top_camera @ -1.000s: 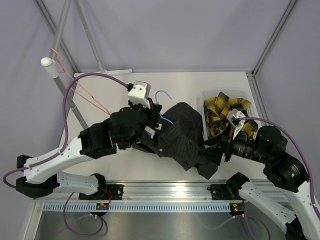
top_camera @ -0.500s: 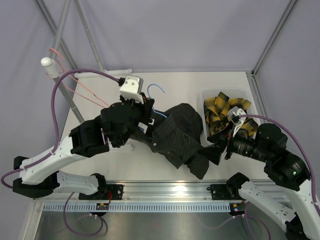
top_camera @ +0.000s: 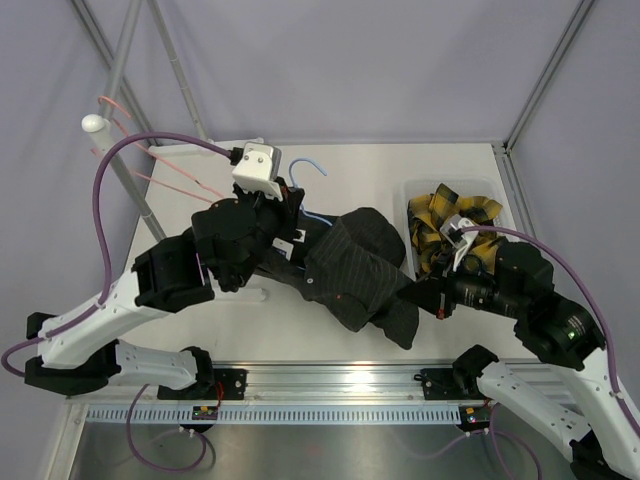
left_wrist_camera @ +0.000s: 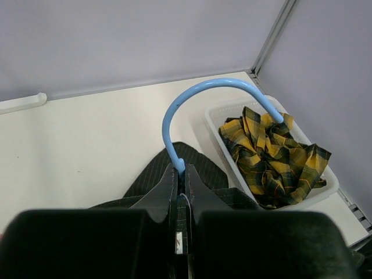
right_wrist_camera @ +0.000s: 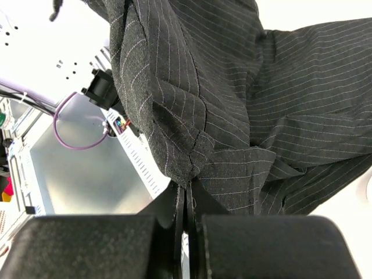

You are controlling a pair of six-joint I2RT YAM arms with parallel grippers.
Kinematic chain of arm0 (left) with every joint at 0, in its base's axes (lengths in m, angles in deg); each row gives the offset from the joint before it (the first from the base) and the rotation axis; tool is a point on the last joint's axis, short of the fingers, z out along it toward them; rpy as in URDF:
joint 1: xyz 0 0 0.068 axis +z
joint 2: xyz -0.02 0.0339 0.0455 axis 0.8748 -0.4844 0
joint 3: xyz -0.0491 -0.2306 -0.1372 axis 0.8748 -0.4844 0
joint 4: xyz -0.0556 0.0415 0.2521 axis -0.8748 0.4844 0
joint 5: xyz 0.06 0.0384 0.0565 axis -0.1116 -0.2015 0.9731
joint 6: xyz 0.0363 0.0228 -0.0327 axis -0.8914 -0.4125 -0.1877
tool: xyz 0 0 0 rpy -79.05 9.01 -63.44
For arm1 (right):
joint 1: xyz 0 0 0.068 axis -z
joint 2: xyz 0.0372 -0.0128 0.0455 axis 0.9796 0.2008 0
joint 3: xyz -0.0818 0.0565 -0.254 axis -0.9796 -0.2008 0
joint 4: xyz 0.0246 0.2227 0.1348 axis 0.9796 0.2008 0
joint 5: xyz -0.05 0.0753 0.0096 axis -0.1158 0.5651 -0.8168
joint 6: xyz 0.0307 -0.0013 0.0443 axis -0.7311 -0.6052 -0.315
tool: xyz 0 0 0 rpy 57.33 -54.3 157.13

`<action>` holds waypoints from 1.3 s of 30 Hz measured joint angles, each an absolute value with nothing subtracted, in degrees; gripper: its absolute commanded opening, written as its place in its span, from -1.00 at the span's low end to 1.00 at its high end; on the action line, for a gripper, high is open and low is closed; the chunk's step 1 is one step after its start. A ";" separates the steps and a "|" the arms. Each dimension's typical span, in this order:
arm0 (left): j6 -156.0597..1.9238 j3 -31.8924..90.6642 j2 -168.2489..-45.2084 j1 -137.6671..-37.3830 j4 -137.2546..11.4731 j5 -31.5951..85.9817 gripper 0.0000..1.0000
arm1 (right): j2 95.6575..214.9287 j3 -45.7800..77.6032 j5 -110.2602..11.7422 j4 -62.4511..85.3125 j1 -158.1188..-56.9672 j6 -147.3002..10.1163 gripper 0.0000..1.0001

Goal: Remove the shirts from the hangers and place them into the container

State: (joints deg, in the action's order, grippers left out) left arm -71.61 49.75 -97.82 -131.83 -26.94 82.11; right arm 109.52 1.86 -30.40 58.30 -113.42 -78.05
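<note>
L gripper [left_wrist_camera: 180, 174] is pressed tight on the neck of the blue hanger [left_wrist_camera: 203, 87], just under the hook. R gripper [right_wrist_camera: 187, 189] is the one that has changed. A sec ago its jaws were spread wide by the low end of the black shirt [top_camera: 355, 265]. Now they are snapped together with a fold of that shirt's edge pinched in between. The wrist view shows the striped cloth bunched right at the tips.

The L arm has also pulled the blue hanger up and back, away from the R arm. So the black shirt now hangs long and stretched above the table [top_camera: 300, 335], held at both ends.

What that means: each arm has one end, hanger on the L side, cloth on the R side. If they pull apart, the shirt can slide off the wire. I think it's still on the hanger, but the cloth hides the wire arms, so can't be sure.

The plaid shirt [top_camera: 450, 225] is already piled in the white container [left_wrist_camera: 229, 104], at the far R of the table. The pink hangers [top_camera: 108, 102] hang bare at the pole [top_camera: 125, 175], far L.

So approx half is done. Next the R arm needs a slow pull toward the container. A fast tug could let the thin pinch slip.
</note>
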 measured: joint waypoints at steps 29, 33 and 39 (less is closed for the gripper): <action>-72.46 52.28 -93.71 -129.51 -29.41 76.62 -1.00 | 86.16 4.68 -69.85 63.43 -113.88 -99.29 -1.00; -72.79 53.99 -93.71 -129.32 -29.28 75.66 -1.00 | 85.61 0.50 -69.72 62.49 -113.88 -101.83 -1.00; -72.29 56.20 -93.69 -128.03 -27.84 72.73 -1.00 | 91.73 -4.24 -63.88 56.55 -113.88 -103.12 -1.00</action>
State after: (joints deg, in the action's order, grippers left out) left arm -72.29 56.20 -93.69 -128.03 -27.84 72.73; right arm 91.73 -4.24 -63.88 56.55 -113.88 -103.12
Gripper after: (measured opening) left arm 0.028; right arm 0.013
